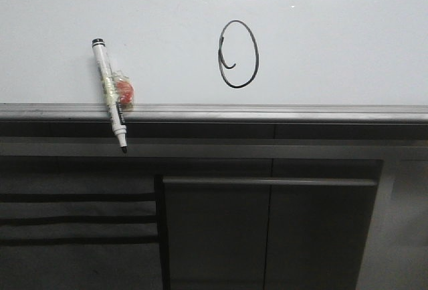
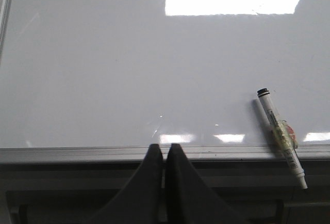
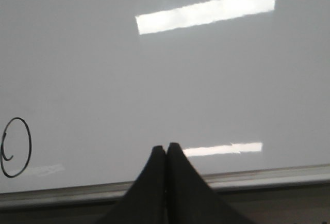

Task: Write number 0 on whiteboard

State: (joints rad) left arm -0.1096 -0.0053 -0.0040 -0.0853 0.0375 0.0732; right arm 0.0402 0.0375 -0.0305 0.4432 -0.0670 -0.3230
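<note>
Left hand and right hand are closed, empty; number 0 marks the glossy whiteboard; a marker seemingly overhangs its rail.

1. The marker lies across the grey rail, its tip overhanging the edge; it is not the only obstacle there.
2. A small reddish wrapped thing, perhaps tape, touches the marker.
3. Right of the marker, the whiteboard lies bare apart from the drawn 0.

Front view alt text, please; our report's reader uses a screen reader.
A black hand-drawn number 0 sits on the glossy whiteboard. To its left, an uncapped marker lies tilted across the grey rail, tip overhanging.
</note>
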